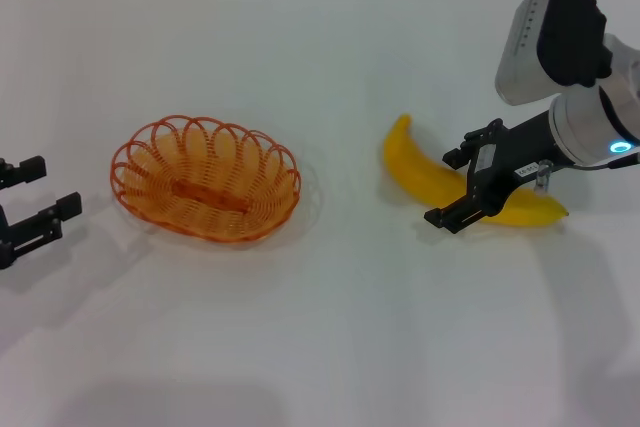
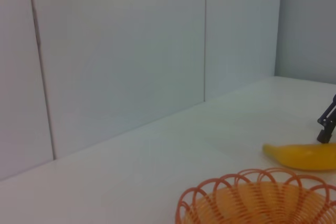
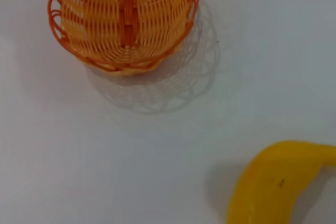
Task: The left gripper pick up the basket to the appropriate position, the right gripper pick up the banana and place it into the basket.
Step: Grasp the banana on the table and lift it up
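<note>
The orange wire basket (image 1: 205, 182) sits empty on the white table, left of centre. The yellow banana (image 1: 415, 167) lies on the table to its right. My right gripper (image 1: 457, 184) is open, low over the banana's middle, with one finger on each side of it. My left gripper (image 1: 38, 193) is open and empty at the table's left edge, apart from the basket. The left wrist view shows the basket's rim (image 2: 252, 179), the banana (image 2: 307, 157) and a right finger (image 2: 327, 123). The right wrist view shows the basket (image 3: 123, 19) and the banana's end (image 3: 275, 182).
The white table (image 1: 320, 327) spreads wide in front of and between the two things. A pale panelled wall (image 2: 131, 51) stands behind the table's far edge.
</note>
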`<state>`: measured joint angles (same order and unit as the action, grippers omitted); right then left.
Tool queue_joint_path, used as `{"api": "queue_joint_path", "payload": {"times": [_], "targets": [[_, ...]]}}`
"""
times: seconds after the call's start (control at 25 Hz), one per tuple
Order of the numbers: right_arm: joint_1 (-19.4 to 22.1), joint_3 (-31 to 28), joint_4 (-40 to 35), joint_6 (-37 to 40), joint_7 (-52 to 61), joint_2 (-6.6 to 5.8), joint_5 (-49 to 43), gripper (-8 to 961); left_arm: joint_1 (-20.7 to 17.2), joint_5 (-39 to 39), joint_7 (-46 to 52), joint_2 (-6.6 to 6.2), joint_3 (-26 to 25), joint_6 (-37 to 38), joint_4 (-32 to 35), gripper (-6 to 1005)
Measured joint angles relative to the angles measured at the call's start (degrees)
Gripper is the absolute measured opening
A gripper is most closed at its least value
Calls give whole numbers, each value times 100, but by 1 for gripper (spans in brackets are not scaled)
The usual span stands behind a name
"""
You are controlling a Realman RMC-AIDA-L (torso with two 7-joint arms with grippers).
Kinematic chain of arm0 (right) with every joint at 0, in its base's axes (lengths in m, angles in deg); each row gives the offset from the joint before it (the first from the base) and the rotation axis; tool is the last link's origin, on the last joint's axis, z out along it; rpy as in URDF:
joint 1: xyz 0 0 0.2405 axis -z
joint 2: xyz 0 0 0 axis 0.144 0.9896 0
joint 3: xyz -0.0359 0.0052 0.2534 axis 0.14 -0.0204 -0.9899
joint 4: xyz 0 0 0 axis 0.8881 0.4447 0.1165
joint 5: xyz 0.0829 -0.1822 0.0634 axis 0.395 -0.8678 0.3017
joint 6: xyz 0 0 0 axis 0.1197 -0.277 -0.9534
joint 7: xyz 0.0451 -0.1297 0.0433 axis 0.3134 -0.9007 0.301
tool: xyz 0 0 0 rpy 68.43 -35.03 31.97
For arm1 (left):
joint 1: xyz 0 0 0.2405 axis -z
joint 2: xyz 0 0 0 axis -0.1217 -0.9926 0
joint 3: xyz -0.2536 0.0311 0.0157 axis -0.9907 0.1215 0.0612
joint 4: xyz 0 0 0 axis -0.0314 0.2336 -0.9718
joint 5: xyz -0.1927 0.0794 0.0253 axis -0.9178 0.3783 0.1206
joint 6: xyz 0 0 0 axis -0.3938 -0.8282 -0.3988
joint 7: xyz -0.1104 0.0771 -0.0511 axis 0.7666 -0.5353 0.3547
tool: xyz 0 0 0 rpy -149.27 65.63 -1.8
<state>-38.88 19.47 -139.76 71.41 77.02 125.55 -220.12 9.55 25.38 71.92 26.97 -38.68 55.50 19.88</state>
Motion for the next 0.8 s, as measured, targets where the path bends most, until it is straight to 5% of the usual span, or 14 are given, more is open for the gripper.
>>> {"api": "queue_joint_path", "payload": {"times": [0.8], "targets": [[-147,9,397,-281,4,1,1,901,-61,-63,-116,18,-140,59,0,658]]}}
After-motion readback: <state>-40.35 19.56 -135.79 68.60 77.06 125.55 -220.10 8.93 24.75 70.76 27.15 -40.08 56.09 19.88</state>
